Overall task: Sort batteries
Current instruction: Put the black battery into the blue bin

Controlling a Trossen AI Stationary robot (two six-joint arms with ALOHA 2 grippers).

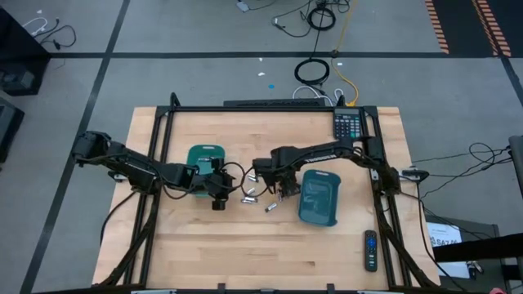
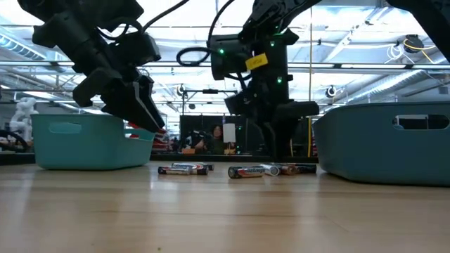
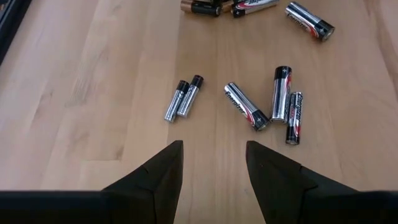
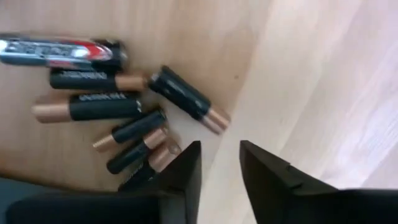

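Both grippers hover with parted, empty fingers over loose batteries on the bench.

The left gripper (image 3: 211,171) hangs well above the wood beside the smaller teal tray (image 1: 205,157), its fingers a narrow gap apart, with nothing between them. Ahead of it lie silvery batteries (image 3: 247,106): 2 thin ones side by side, then 3 more close together. The right gripper (image 4: 219,165) is likewise slightly open and empty, next to a cluster of dark, copper-tipped batteries (image 4: 186,98). It sits just beside the larger teal tray (image 1: 319,198). In the low view, several batteries (image 2: 184,169) lie between the 2 trays.
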